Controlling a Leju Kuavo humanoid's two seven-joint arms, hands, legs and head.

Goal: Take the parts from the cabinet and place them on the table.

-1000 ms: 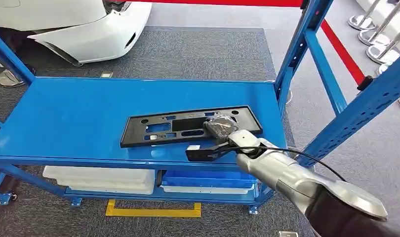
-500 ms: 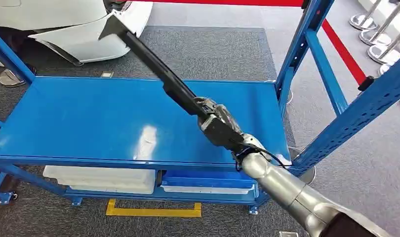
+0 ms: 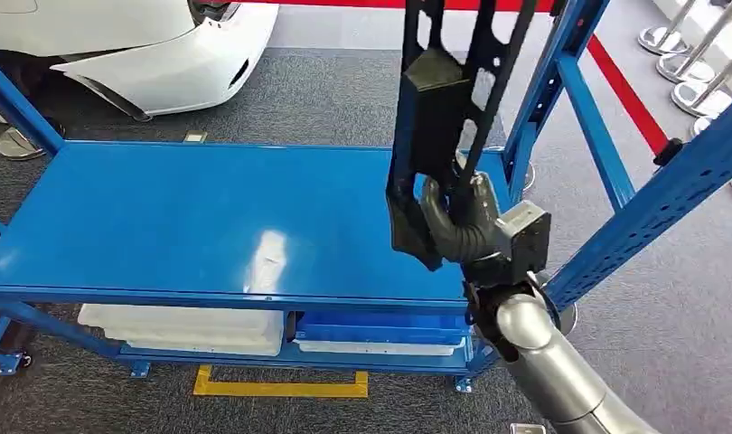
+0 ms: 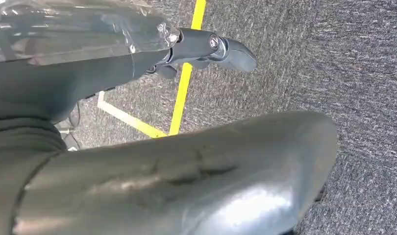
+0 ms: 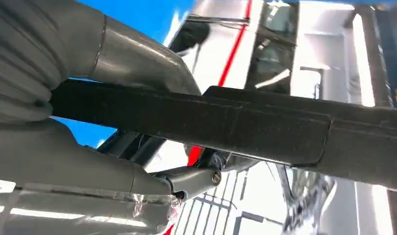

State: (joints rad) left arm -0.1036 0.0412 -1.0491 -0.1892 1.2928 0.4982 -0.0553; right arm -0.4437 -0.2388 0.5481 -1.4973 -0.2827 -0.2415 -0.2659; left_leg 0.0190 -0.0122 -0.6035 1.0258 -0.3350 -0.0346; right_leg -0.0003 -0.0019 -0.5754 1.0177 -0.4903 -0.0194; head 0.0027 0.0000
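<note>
Item: black plastic frame (image 3: 453, 99), long, flat, stiff and probably light, held upright above the blue shelf (image 3: 209, 217), my right hand (image 3: 466, 221) clasping its lower end, where a firm grip must check swinging; left hand's state unclear.

Matt black plastic part (image 3: 439, 117); glossy blue metal shelf (image 3: 209, 217); rough grey carpet (image 3: 362, 90).

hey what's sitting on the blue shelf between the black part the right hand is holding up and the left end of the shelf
Nothing. In the head view, the blue shelf top is bare from the black part, gripped upright by the right hand, across to its left end.
</note>
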